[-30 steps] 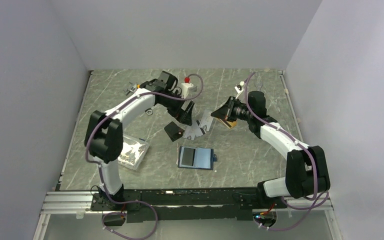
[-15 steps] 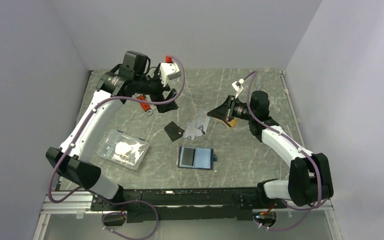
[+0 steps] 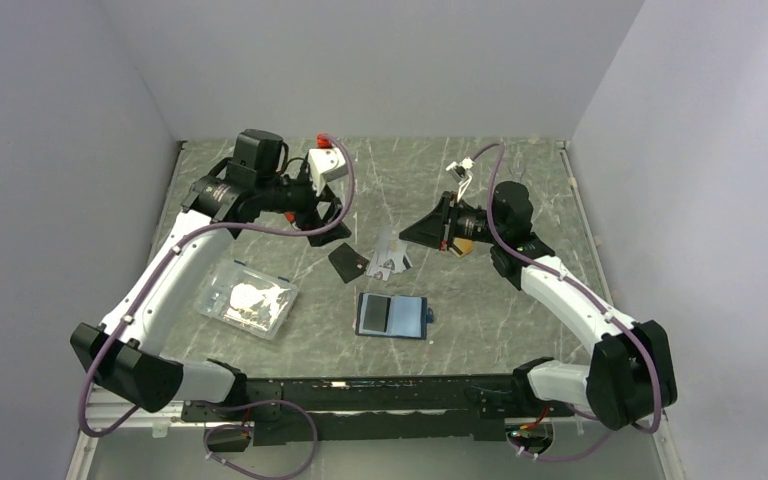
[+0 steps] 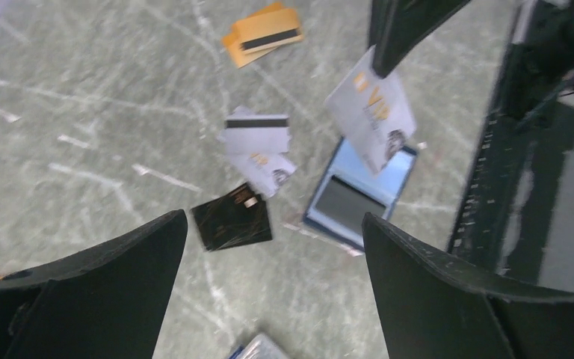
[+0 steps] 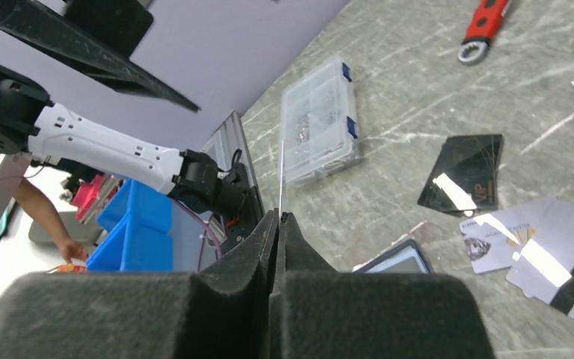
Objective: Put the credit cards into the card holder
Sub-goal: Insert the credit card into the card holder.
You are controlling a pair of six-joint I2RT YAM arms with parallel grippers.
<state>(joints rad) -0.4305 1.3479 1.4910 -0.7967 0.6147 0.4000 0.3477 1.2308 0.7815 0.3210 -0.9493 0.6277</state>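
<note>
Foreground: the card holder (image 3: 392,315) lies open and flat on the veined grey table (image 3: 500,300), with a navy cover, one dull greyish pocket and one glossy pane. To its left sits a clear plastic box (image 3: 248,298) with blue latches; its small pale contents are too fine to make out.

Just beyond the holder comes a shiny black card (image 3: 348,262), tilted and catching glare, and beside it two overlapping silver cards (image 4: 256,134), one showing a black stripe.

Above those, the right gripper (image 5: 278,215) is pinched tight on a silver-white card (image 4: 370,108), lifted clear of the table. Its own camera sees it only as a thin edge, and the left wrist view shows a blurred face with gold lettering, one corner hidden by a finger.

Two orange-gold cards (image 4: 263,35) lie stacked behind, largely covered by that gripper from above.

Farthest back, the left gripper (image 3: 326,222) hangs raised, jaws spread wide, holding nothing.
</note>
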